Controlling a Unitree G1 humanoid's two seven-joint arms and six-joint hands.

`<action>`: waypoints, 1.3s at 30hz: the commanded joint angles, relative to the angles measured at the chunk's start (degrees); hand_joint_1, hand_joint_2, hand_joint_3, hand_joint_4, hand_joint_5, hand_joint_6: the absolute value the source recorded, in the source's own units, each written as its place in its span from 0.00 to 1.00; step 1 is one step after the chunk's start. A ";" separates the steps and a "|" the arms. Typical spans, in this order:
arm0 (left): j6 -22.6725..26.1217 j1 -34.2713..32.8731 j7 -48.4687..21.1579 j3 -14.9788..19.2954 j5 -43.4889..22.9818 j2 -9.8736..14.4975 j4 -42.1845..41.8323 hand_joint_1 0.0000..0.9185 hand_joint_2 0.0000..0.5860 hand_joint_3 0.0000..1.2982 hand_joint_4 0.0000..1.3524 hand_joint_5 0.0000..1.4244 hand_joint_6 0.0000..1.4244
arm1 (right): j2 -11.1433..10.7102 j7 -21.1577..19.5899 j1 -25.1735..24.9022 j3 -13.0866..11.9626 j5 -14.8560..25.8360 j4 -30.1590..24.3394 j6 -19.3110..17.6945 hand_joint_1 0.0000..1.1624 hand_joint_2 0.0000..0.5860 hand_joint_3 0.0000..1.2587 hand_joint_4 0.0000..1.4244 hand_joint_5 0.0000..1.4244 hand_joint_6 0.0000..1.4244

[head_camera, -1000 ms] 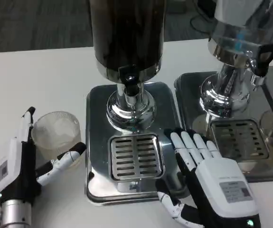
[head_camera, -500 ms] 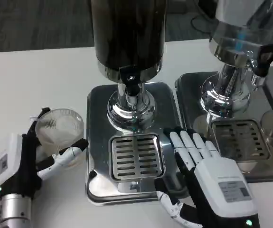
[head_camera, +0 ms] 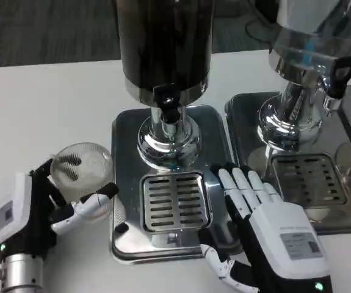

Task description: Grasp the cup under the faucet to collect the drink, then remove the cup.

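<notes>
Clear plastic cup (head_camera: pixel 82 177), tilted, left of black faucet (head_camera: pixel 168 101)

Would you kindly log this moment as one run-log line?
left hand: holds cup, beside drip tray | right hand: hovers open above dispenser base | faucet: no cup under

dark dispenser (head_camera: pixel 163 43): top cut off | right dispenser (head_camera: pixel 309 36): cut at top and right | cup (head_camera: pixel 82 174): lower wall hidden behind left robot hand (head_camera: pixel 32 213)
</notes>
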 commanded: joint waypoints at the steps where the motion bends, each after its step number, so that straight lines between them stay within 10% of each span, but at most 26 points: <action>1: -1.31 -0.36 2.26 -0.21 0.37 0.17 1.08 0.48 0.19 0.44 0.56 0.69 0.79 | 0.06 -0.51 -0.65 -0.37 0.18 0.84 0.02 0.31 0.72 0.02 0.00 0.00 0.05; 39: -4.00 0.21 3.13 -2.57 3.26 -1.87 -8.11 0.53 0.10 0.54 0.62 0.72 0.85 | 1.39 -2.54 -2.19 -1.39 -0.87 2.33 1.44 0.35 0.74 0.02 0.00 0.00 0.02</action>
